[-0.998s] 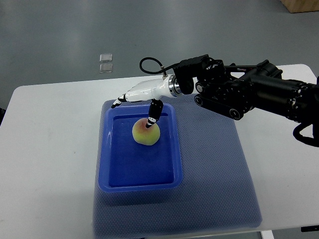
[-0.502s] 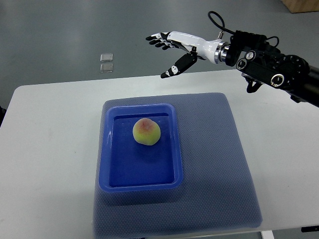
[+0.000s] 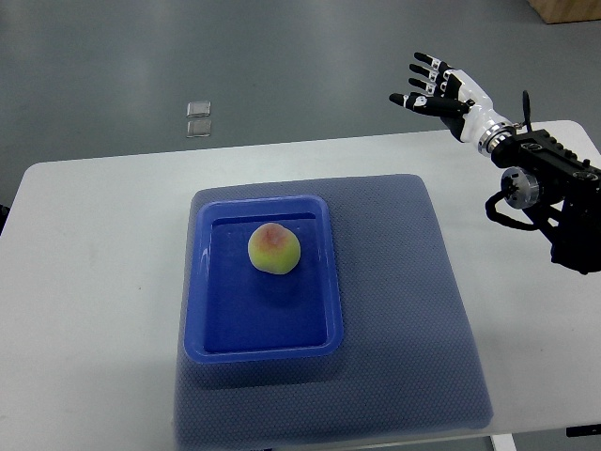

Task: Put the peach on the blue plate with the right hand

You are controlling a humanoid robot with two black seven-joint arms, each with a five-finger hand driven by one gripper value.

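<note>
Looking down from the only camera, the peach (image 3: 274, 250) sits inside the blue plate (image 3: 324, 282), a shallow rectangular tray, a little toward twelve o'clock of the tray's middle and not touching any wall. The tray rests on a grey-blue mat (image 3: 413, 310) spread over the white table (image 3: 94, 310). On this showing the placing looks done.

At about two o'clock from the peach, well apart from it and beyond the table's far edge, the right hand (image 3: 437, 89) hangs in the air with its fingers (image 3: 423, 68) spread wide and nothing in them. Its dark arm comes in from the right edge over the table's corner. No left arm shows.

On the floor past the table, around eleven o'clock, lie two small clear squares (image 3: 198, 117), nothing to do with the job.

As for the fruit itself, I'd judge it light, round and inclined to roll, with soft flesh that bruises under a hard pinch. Should it need lifting again, the fingers would best come down from above and cup its widest part on opposite sides, pressing gently, not squeezing the blushed top.
</note>
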